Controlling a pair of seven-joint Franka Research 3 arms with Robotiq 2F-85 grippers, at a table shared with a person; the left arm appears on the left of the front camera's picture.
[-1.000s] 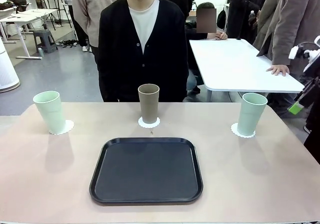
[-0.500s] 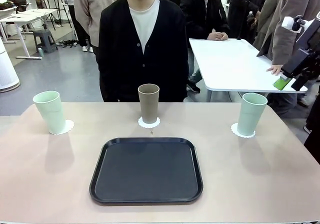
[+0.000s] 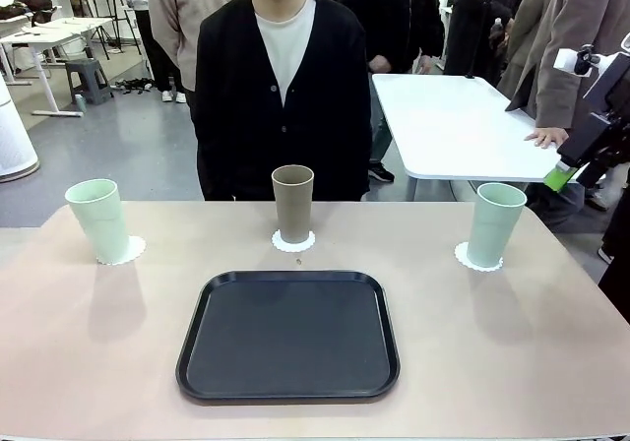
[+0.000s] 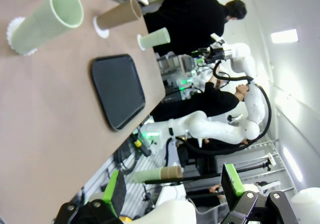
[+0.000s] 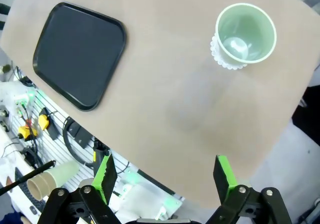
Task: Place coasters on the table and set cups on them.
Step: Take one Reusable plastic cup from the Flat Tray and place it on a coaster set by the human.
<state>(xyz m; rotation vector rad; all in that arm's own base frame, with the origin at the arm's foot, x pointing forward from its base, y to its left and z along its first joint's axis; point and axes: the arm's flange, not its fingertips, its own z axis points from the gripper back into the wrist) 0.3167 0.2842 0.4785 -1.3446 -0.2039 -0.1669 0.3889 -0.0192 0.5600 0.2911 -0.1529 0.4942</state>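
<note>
Front view: three cups [image 3: 292, 202] stand on coasters [image 3: 293, 241] on the desk [image 3: 512, 343], at the tray's [image 3: 288, 335] 10, 12 and 2 o'clock; both grippers' [image 4: 172, 185] [image 5: 165, 174] jaws apart, empty.

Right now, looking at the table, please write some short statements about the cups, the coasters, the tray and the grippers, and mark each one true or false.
1. The tan-brown cup stands on a coaster beyond the black tray. True.
2. One mint green cup lies on its side. False: both mint green cups stand upright, each on a coaster.
3. The black tray has a cup on it. False: it carries nothing.
4. The right gripper is open and holds nothing. True.
5. The left gripper is shut on a coaster. False: its jaws stand apart with nothing between them.
</note>
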